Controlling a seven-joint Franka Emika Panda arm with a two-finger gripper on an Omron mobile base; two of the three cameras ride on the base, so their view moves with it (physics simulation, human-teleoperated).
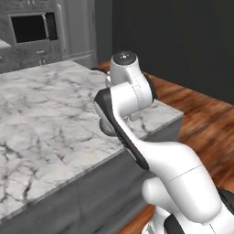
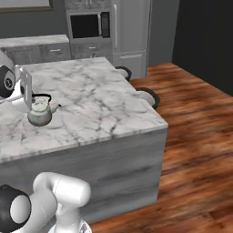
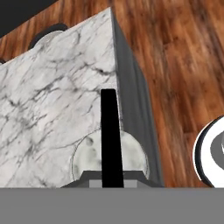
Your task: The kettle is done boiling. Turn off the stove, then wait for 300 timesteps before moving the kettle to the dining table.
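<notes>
Kettle (image 2: 40,112) is held above the marble worktop (image 2: 95,102) at middle left of the right base frame, with the end effector (image 2: 28,95) at its black handle, clamped on it as I judge. I would lower gently, keep it upright, and release only when the base rests flat. In the left base frame my arm hides the kettle, but I see the worktop (image 1: 41,123) spreading wide to the left. The hand view looks down on the kettle (image 3: 109,155) near the worktop edge, above the wooden floor (image 3: 183,65), which the other views do not make clear.
</notes>
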